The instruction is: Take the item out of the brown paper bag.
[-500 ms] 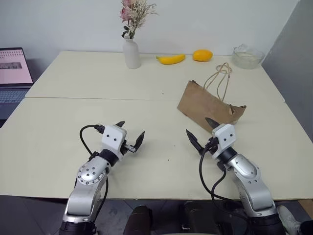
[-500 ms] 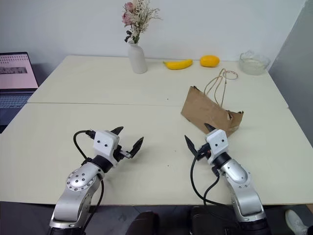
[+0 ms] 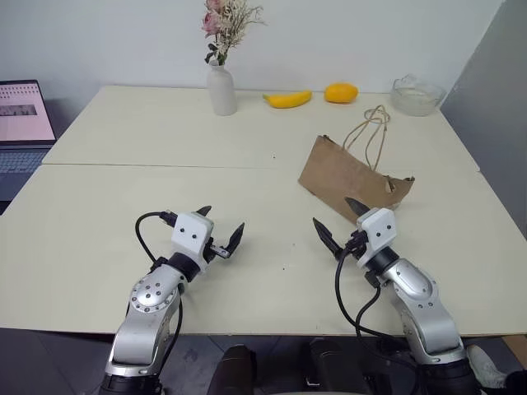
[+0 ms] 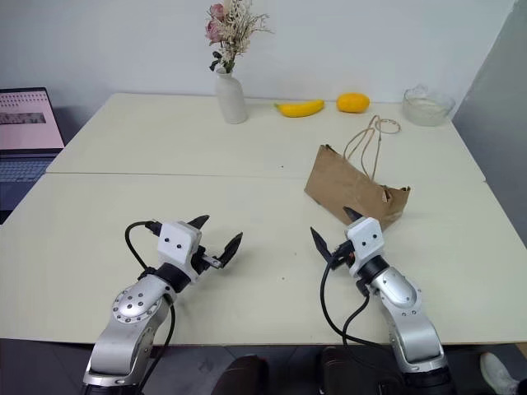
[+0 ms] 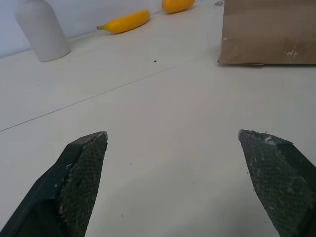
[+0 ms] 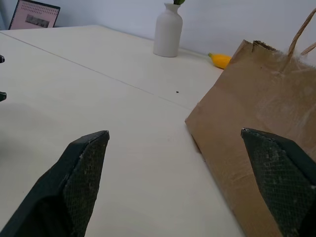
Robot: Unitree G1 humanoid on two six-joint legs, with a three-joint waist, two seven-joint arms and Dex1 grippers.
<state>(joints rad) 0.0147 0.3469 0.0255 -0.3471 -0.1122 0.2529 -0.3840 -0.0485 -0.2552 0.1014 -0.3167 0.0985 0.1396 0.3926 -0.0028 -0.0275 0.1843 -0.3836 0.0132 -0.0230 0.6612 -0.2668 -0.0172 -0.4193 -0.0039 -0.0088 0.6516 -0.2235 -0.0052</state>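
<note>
Lying on the desk (image 3: 123, 206) just beyond the right gripper (image 3: 339, 220), the brown paper bag (image 3: 350, 177) hides its item, and both grippers, left gripper (image 3: 221, 229) included, hover with fingers released; a one-sided grab may merely drag this light bag.

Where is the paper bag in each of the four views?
Left eye: bag right of centre, beyond the right tool.
Right eye: bag right of centre, handles toward the far edge.
Left wrist: bag in the upper right corner.
Right wrist: bag on the right side.
Shared landmark: white vase.
</note>
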